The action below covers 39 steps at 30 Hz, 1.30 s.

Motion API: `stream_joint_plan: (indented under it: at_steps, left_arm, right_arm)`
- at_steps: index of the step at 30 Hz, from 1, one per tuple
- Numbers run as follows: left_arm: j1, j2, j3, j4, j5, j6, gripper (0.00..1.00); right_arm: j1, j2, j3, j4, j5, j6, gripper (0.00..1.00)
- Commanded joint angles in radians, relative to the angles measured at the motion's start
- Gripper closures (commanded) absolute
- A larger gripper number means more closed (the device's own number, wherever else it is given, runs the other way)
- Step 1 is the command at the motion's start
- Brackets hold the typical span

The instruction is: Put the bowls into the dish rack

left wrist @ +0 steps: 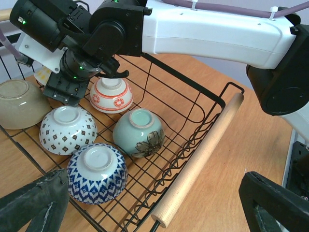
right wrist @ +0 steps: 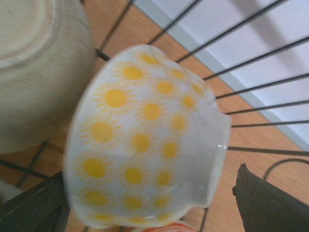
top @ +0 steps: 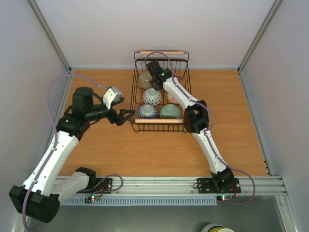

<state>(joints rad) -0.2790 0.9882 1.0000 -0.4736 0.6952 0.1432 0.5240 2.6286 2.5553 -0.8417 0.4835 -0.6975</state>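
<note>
1. The dish rack [left wrist: 214,99] stands on the wooden table [top: 231,125], at the far middle. Pale walls [top: 29,72] close the table on three sides.
2. Five bowls stand upside down inside the rack, close to each other: a beige bowl [left wrist: 19,104], a white bowl with diamonds [left wrist: 67,129], a blue bowl [left wrist: 96,171], a pale green bowl [left wrist: 138,133] with a dark flower, and a red-patterned bowl [left wrist: 111,95].
3. The right arm [top: 205,140] reaches over the right side and lies above the right half of the rack. In the top view it covers most of the red-patterned bowl.
4. The right gripper [top: 153,66] is low in the far middle of the rack. Its own camera shows the sixth bowl, the sun bowl [right wrist: 145,140], white with yellow suns. It is tilted with its mouth turned sideways and lies just beside the beige bowl.
5. The sun bowl lies between the fingers [right wrist: 268,203] of the right gripper. The jaws are wide, and the finger on the right of that view stands clear of the rim. Whether the other finger touches the bowl, I cannot tell.
6. The left gripper [top: 129,117] hangs outside the rack, near its left side, with the jaws wide and nothing between them. The wires of the rack's left side are between it and the bowls.
7. The top view hides the sun bowl under the right wrist. The left wrist view shows only a small yellow-white edge of it behind the right gripper. The patterns on the bowls are clear only in the wrist views.
</note>
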Motion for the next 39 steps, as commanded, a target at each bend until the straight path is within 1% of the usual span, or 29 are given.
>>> stream_joint_plan:
  at_steps: [1, 9, 17, 26, 32, 33, 34, 35, 36, 37, 38, 39]
  left_arm:
    - [0.001, 0.003, 0.005, 0.033, 0.011, 0.009, 0.04]
    - [0.000, 0.001, 0.005, 0.032, 0.005, 0.010, 0.04]
    - [0.001, -0.010, 0.005, 0.033, -0.002, 0.012, 0.04]
    - [0.001, -0.027, 0.006, 0.031, 0.002, 0.009, 0.04]
    - [0.000, -0.028, 0.006, 0.029, 0.005, 0.007, 0.04]
    - [0.001, -0.028, 0.006, 0.031, 0.006, 0.007, 0.04]
    - [0.001, -0.028, 0.006, 0.031, 0.008, 0.007, 0.04]
    - [0.001, -0.029, 0.006, 0.031, 0.007, 0.007, 0.04]
    - [0.001, -0.027, 0.006, 0.031, 0.007, 0.007, 0.04]
    - [0.001, -0.026, 0.006, 0.031, 0.007, 0.007, 0.04]
    - [0.001, -0.026, 0.006, 0.030, 0.007, 0.007, 0.04]
    - [0.001, -0.028, 0.006, 0.030, 0.006, 0.007, 0.04]
  right_arm:
    - [-0.022, 0.021, 0.010, -0.033, 0.112, -0.042, 0.02]
    - [-0.023, 0.004, 0.012, -0.068, 0.008, -0.009, 0.01]
    - [-0.023, -0.075, 0.010, -0.107, -0.139, 0.072, 0.01]
    - [-0.025, -0.150, -0.002, -0.115, -0.203, 0.138, 0.01]
    - [-0.040, -0.195, -0.006, -0.113, -0.331, 0.216, 0.01]
    - [-0.044, -0.190, 0.002, -0.116, -0.354, 0.227, 0.03]
    - [-0.046, -0.180, 0.014, -0.123, -0.374, 0.235, 0.06]
    - [-0.048, -0.165, 0.031, -0.131, -0.384, 0.245, 0.11]
    - [-0.051, -0.148, 0.052, -0.139, -0.391, 0.253, 0.25]
    - [-0.054, -0.133, 0.067, -0.146, -0.397, 0.269, 0.50]
    - [-0.058, -0.120, 0.077, -0.152, -0.409, 0.283, 0.66]
    - [-0.062, -0.109, 0.083, -0.155, -0.422, 0.297, 0.94]
